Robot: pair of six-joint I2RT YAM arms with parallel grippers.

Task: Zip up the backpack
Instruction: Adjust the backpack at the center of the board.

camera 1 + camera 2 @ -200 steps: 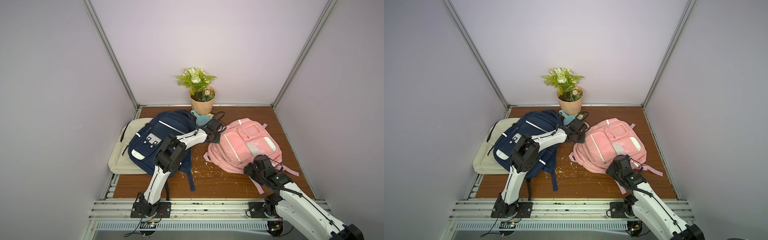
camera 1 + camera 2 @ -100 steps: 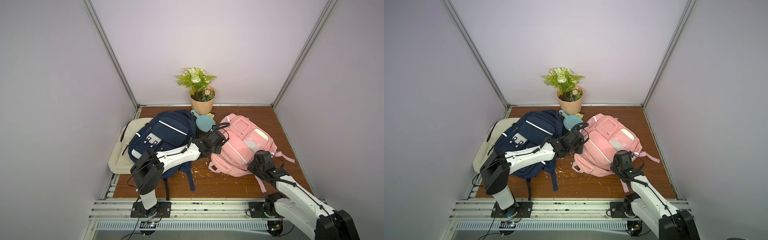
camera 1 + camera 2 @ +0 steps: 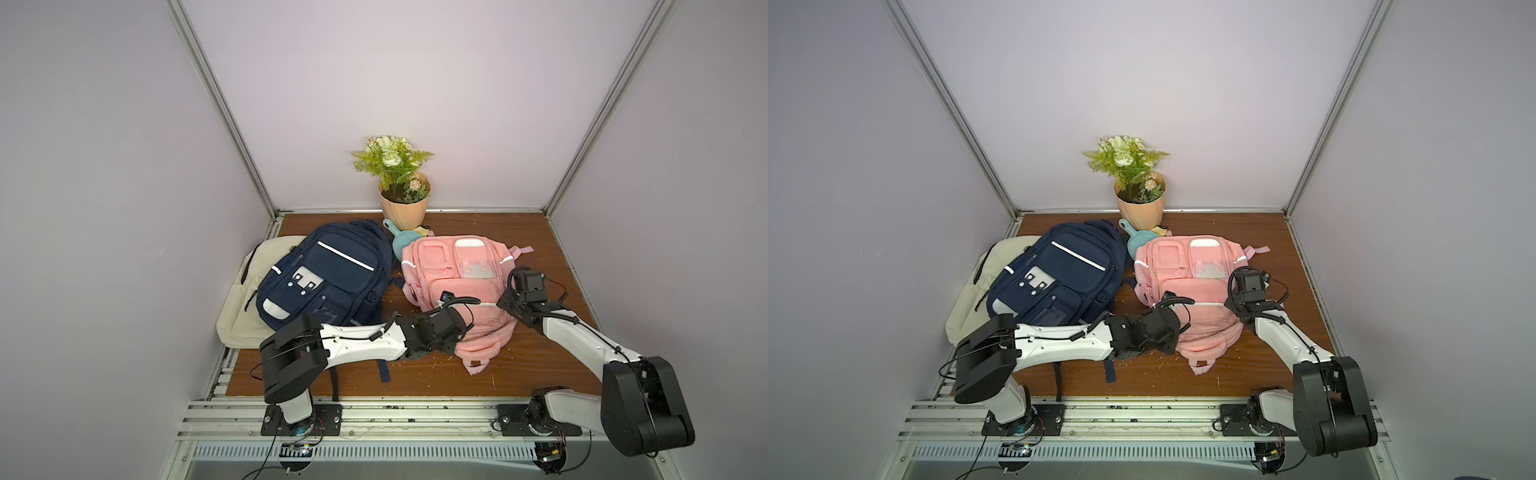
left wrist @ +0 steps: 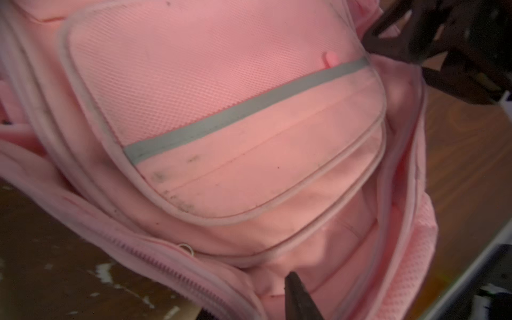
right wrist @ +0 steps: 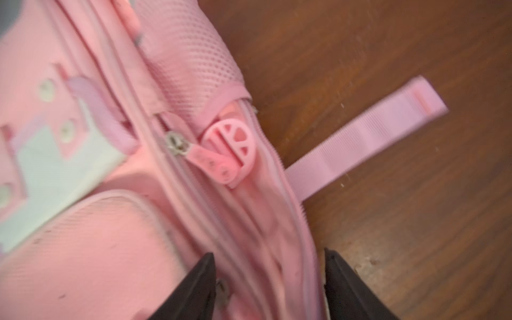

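On the right half of the wooden table (image 3: 552, 257) the pink backpack (image 3: 434, 266) lies face up, just right of the navy backpack (image 3: 332, 274); its main zip seems not yet closed, for bare teeth (image 5: 295, 191) run along its right side and the compartment gapes in the left wrist view.

Judging from this, the step in hand is getting hold of a zip pull; the round pink pull (image 5: 234, 146) and a metal slider (image 5: 174, 144) sit together on that right side, a little farther along the track than the right gripper (image 5: 268, 266). To do it well, the right gripper would pinch the pull itself and not the fabric; the left would pin the bag's near-left corner, so the track stays taut and the bag does not slide.

The right arm reaches in from its base at the near right, wrist bent down over the bag's right edge; its jaws stand spread, straddling the seam. The left arm lies low across the near table, the left gripper (image 3: 451, 332) at the bag's near-left corner; only one finger (image 4: 300, 302) shows, so I cannot tell its state.
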